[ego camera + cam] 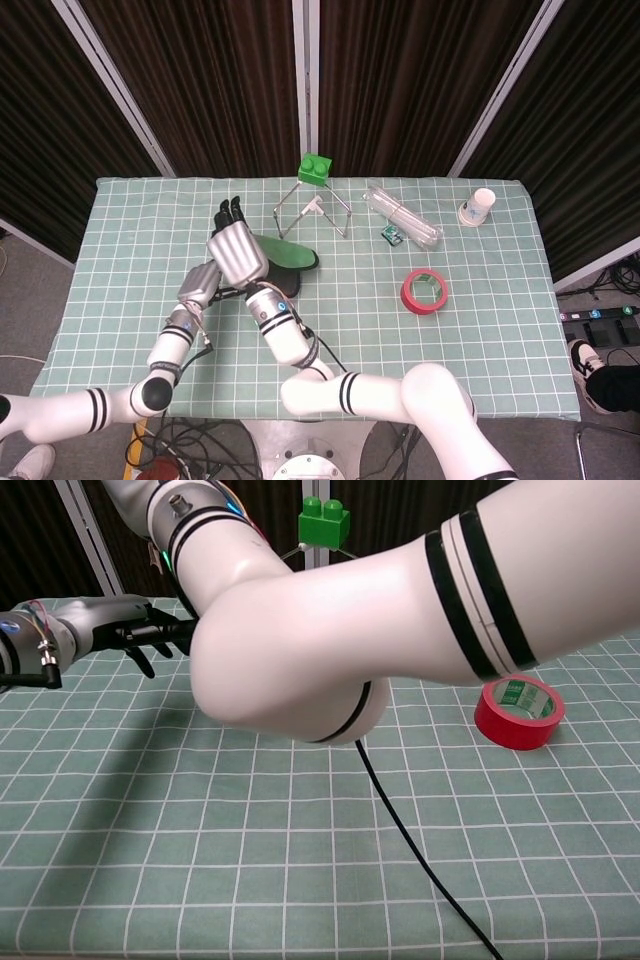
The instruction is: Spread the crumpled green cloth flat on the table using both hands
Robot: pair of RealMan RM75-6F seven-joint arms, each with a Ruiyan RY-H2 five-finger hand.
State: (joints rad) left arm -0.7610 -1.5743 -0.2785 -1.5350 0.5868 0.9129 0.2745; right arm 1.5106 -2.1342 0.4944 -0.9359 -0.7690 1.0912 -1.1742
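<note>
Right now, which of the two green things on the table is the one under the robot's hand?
The green cloth, hanging from the right hand. The other, a green toy block, sits raised on a wire stand farther back.

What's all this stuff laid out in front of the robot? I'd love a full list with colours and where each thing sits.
Crumpled green cloth: one, green with a dark edge, left of centre, under the right hand.
Green toy brick: one, far edge, atop the wire stand.
Metal wire stand: one, silver, far centre.
Clear plastic tube package: one, transparent, far right.
Small green-and-white item: one, beside the package; too small to identify.
White paper cup: one, far right corner.
Red tape roll: one, right of centre.
Checked tablecloth: one, pale green with white lines.
Left hand: one, grey and black, left of the cloth.
Right hand: one, grey and black, over the cloth.
</note>
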